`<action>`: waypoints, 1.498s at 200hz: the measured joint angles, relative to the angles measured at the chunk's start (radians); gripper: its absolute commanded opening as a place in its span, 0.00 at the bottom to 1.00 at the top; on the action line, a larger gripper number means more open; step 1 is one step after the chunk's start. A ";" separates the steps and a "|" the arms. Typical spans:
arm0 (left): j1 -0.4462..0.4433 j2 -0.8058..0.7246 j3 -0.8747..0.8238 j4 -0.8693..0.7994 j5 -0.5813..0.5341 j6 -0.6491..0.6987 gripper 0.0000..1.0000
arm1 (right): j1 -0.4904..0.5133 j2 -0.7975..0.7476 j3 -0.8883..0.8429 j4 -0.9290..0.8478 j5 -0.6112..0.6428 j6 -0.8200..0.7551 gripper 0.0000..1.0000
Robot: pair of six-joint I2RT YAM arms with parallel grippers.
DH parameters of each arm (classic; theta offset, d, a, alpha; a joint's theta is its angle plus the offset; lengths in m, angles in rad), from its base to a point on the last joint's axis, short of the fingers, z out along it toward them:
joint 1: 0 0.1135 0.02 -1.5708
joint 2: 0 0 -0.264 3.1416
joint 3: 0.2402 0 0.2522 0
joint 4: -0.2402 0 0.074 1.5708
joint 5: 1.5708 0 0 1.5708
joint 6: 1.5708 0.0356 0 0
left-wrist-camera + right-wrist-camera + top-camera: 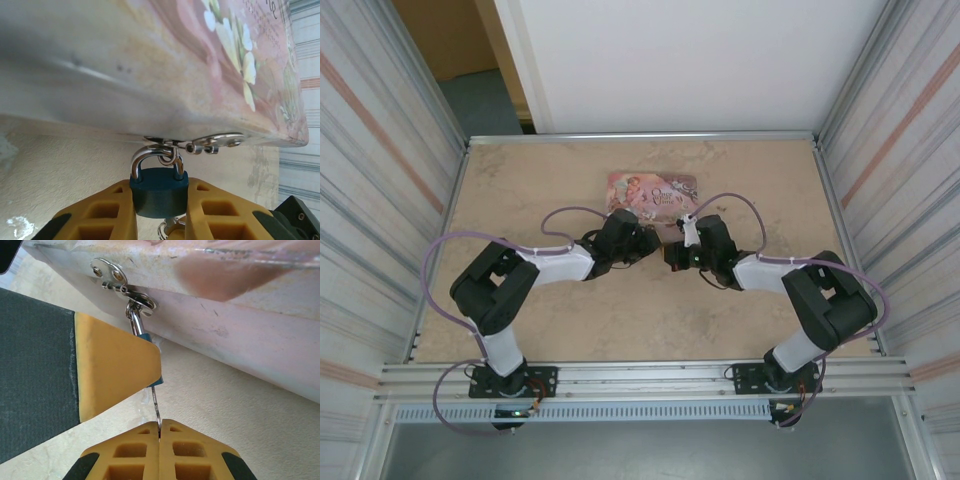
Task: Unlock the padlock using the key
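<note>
The left gripper [160, 202] pinches the padlock [159, 187] by its flat sides, shackle [150, 156] through the tin's [150, 60] hasp [202, 145] just ahead; we judge it light, hard, slick. The right gripper [159, 424] is pressed together on the thin key [155, 407].

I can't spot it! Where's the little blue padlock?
In the left wrist view, the padlock sits bottom-centre, pinched in the left claw, hooked to the hasp of the pink tin.
</note>
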 measured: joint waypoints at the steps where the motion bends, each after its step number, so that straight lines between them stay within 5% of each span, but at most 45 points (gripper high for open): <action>1: 0.000 0.000 0.000 0.000 0.000 0.000 0.00 | 0.000 0.000 0.000 0.000 0.000 0.000 0.00; 173: -0.029 -0.001 -0.036 0.003 -0.049 -0.074 0.00 | 0.033 0.022 -0.018 0.006 0.023 0.029 0.00; 299: -0.037 0.002 -0.048 -0.013 0.043 -0.049 0.00 | 0.099 -0.021 -0.126 0.061 0.106 0.019 0.00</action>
